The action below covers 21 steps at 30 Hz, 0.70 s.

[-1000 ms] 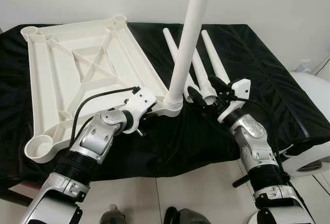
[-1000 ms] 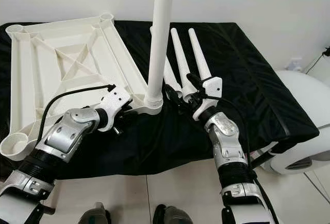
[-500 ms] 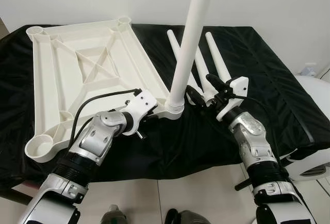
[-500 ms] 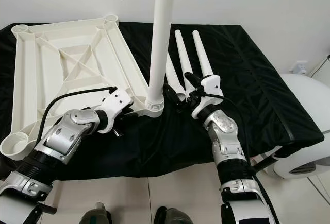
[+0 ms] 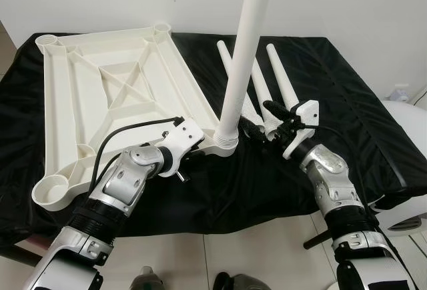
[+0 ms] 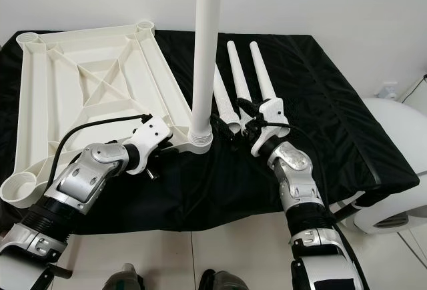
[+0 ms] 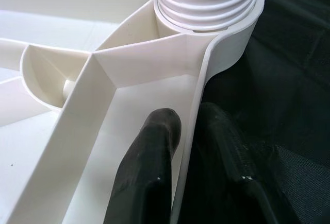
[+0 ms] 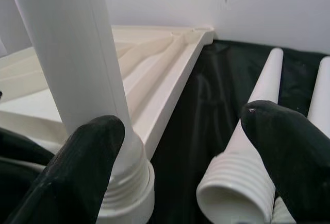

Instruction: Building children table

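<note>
- Black cloth point(image 5: 347, 90) covers the work surface against a plain white wall; you have the white tabletop point(image 5: 100, 97) lying on it upside down, ribs up, so that its corner sockets face up to take the legs.
- One fitted leg point(image 5: 243, 57) stands upright in the tabletop's near corner socket point(image 5: 225, 145), its threaded collar seated at the socket mouth.
- Your left gripper point(image 7: 191, 131) is clamped on the tabletop's edge wall just beside that socket, one finger inside the rim and one outside. Judgement: it steadies the top while the leg goes in.
- Your right gripper point(image 8: 180, 157) sits just beyond the socket, away from the tabletop, fingers spread wide and holding nothing, the fitted leg's base by one finger point(image 8: 77, 162).
- Three loose legs point(image 5: 283, 90) lie on the cloth beside the fitted leg, threaded ends toward you; the nearest open end point(image 8: 237, 193) lies between the right fingers.
</note>
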Motion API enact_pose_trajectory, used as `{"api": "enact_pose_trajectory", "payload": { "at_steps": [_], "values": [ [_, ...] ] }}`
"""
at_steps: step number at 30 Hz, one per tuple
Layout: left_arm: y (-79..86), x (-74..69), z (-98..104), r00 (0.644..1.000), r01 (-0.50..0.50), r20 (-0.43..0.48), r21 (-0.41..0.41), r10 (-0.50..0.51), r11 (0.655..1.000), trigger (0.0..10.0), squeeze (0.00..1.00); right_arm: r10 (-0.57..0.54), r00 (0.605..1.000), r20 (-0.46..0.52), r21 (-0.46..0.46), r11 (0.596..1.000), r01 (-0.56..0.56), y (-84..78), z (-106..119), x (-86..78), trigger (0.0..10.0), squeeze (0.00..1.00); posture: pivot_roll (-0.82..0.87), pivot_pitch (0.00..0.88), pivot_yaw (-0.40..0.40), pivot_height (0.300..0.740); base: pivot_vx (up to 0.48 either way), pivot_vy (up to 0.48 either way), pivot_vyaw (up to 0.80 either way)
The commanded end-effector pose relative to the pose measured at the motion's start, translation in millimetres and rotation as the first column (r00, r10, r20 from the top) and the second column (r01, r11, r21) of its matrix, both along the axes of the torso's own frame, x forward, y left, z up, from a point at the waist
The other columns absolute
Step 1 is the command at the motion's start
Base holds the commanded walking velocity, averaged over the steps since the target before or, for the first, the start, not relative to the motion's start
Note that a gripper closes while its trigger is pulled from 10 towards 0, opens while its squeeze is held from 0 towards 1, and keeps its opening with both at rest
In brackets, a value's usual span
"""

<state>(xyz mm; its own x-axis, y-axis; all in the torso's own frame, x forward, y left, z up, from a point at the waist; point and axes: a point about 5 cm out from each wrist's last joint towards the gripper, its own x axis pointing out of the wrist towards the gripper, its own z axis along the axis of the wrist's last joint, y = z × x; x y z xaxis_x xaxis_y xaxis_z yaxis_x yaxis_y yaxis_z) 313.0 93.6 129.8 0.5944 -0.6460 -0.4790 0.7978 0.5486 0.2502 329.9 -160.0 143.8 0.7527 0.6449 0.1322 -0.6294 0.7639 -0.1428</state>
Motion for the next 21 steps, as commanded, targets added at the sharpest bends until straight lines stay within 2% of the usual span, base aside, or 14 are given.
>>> {"api": "enact_pose_trajectory", "payload": {
  "at_steps": [1,10,16,20,21],
  "values": [
    [-2.4,-1.0,3.7,0.999,0.018,0.042,0.017,-0.018,1.000,10.0,0.00,-0.016,1.000,-0.019,-0.005,1.000,0.015,-3.6,-4.7,-0.9,10.0,0.00,0.04,0.000,-0.067,0.740,0.000,0.000,0.00],
    [0.6,-1.1,3.0,0.999,0.014,0.038,0.023,-0.015,1.000,10.0,0.00,0.052,0.996,-0.077,-0.029,0.998,-0.054,-15.4,-12.4,-11.7,10.0,0.00,0.03,0.000,-0.052,0.740,0.000,0.000,0.00],
    [-1.3,0.3,5.0,0.999,0.020,0.041,0.023,-0.021,1.000,10.0,0.00,0.129,0.987,-0.098,-0.056,0.989,-0.135,-11.5,-12.5,-11.8,10.0,0.00,0.03,0.000,-0.048,0.740,0.000,0.000,0.00],
    [-1.5,0.6,5.5,0.999,0.021,0.043,0.024,-0.022,1.000,10.0,0.00,0.142,0.985,-0.100,-0.056,0.987,-0.149,-9.9,-12.0,-10.9,10.0,0.00,0.04,0.000,-0.048,0.740,0.000,0.000,0.00],
    [-1.9,0.8,6.6,0.999,0.022,0.046,0.024,-0.023,0.999,10.0,0.00,0.170,0.981,-0.097,-0.065,0.982,-0.177,-4.5,-8.6,-6.1,10.0,0.00,0.05,0.000,-0.050,0.740,0.000,0.000,0.00]
  ]
}}
